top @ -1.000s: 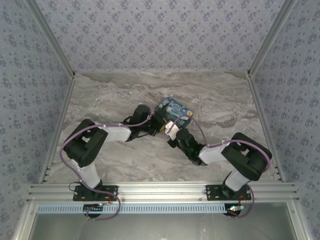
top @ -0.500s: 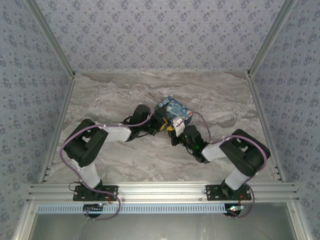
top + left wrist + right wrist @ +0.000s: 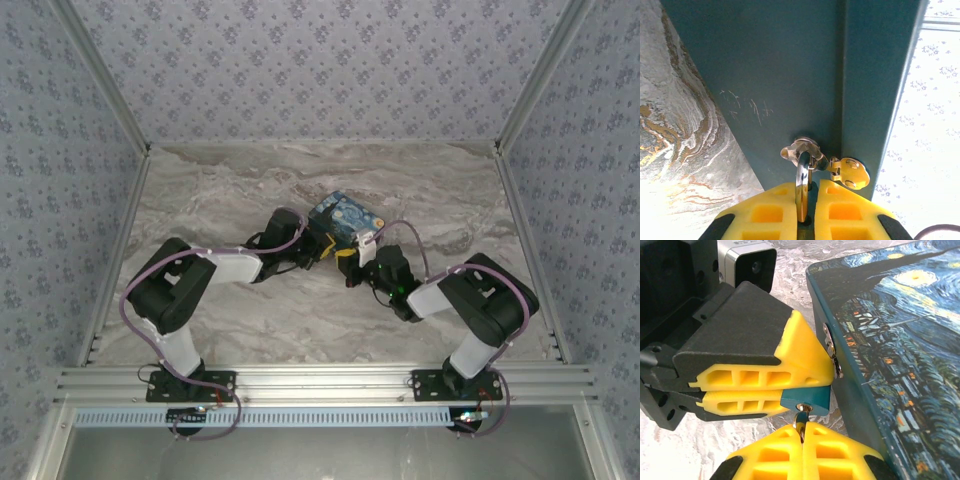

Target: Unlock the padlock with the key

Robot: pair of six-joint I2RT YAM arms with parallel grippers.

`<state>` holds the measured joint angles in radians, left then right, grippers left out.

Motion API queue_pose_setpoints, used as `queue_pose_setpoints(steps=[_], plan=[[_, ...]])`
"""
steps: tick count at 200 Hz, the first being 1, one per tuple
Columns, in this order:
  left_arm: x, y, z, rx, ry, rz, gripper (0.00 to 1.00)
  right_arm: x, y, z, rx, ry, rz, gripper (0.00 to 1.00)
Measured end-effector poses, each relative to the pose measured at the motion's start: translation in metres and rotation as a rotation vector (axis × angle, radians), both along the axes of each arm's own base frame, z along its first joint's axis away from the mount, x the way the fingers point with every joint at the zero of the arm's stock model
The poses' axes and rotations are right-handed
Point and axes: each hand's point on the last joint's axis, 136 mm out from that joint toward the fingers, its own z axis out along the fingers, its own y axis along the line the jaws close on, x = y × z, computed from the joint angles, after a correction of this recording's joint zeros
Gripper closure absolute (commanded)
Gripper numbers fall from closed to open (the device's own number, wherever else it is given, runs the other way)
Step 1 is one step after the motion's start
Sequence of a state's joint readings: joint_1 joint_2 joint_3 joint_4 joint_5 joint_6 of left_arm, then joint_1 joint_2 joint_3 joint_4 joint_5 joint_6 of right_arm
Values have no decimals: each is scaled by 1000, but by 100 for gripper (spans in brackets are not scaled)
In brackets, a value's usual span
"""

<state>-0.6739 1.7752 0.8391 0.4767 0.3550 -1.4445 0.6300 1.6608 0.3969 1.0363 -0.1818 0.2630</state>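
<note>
Marble-pattern surface (image 3: 220, 190), flower-print walls (image 3: 320, 70) on three sides. Left arm (image 3: 235, 265) and right arm (image 3: 440, 295) both reach in to the near corner of the box (image 3: 345, 217), mid-surface, slightly right of centre.

Box: blue-teal, lid printed with a swirly starry-night painting, no lettering I can read on it. Lid is down, so I can't tell the contents. Side wall is plain teal with a few light scratches, as the left wrist view shows.

Left tool (image 3: 807, 390): yellow fingers (image 3: 740, 377) clamped together on the padlock (image 3: 810, 397), pinching its shackle, the blue body just past the fingertips. The wrist camera (image 3: 747, 262) sits above it in the right wrist view.

Right tool (image 3: 801, 432): yellow fingers pressed together, pinching the key (image 3: 801, 422) in the seam between them. It sits just below the left tool, fingertips almost touching the padlock.

Padlock: hangs at the box's front side wall, body held level and just off the wall. The pale shackle (image 3: 801, 180) runs up between the left tool's fingers and through the staple of the shiny hasp (image 3: 802, 150). The hasp plate (image 3: 850, 172) sits on the lid edge just beside it.

Key: thin dark shaft, upright, tip at the bright keyway on the padlock's end face. How far in it sits I can't tell.
</note>
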Motion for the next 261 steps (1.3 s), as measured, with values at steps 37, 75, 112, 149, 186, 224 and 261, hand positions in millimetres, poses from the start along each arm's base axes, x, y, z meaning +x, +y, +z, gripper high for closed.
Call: queue_pose_setpoints(steps=[37,75,112,149,186,224,261], plan=[[1,-1,2,-7,-2,3,100,0,-1,1,58,55,-6,100],[1,-1,3,-12,-5,3,100,0,-1,1,77,80,-10,100],[0,1,-1,-4,2,7,90,-1,2,-4,16,69,-11,100],[-3,1,-14,4,36,5,81,-4,2,-14,-42,72,-26,100],[-14,-2,-19,-23,63,-28,68,-2,-5,-27,-85,89,-71,100],[-21,0,-25,-17,83,-42,52,0,-11,-31,-103,91,-105,100],[-22,13,-24,14,76,-35,41,-2,-13,-32,-80,106,-120,100]])
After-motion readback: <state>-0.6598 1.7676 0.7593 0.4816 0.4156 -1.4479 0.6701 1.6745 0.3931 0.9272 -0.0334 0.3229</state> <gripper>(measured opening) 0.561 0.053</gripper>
